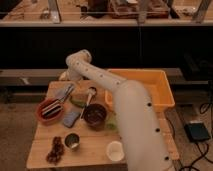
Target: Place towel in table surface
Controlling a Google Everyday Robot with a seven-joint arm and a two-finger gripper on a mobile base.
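My claw [65, 93] hangs just behind the round red bowl [50, 110]; can't tell if it's apart or together. Blue-grey folded towel [71, 118], prob., lies on wooden tabletop [95, 156] just beside that bowl. Risk: I clip the bowl rim when reaching.

The pale wooden surface [93, 153] looks matt and faintly grained. Above its far left part hangs the grey gripper [65, 93], on a white arm [131, 112] of smooth, softly shining plastic. Just nearer than the gripper lies the blue-grey cloth towel [71, 118], soft and dull (like felt). Right of the gripper, the yellow-orange plastic bin [164, 101] is smooth; the small metal cup [72, 141], nearer still, glints.
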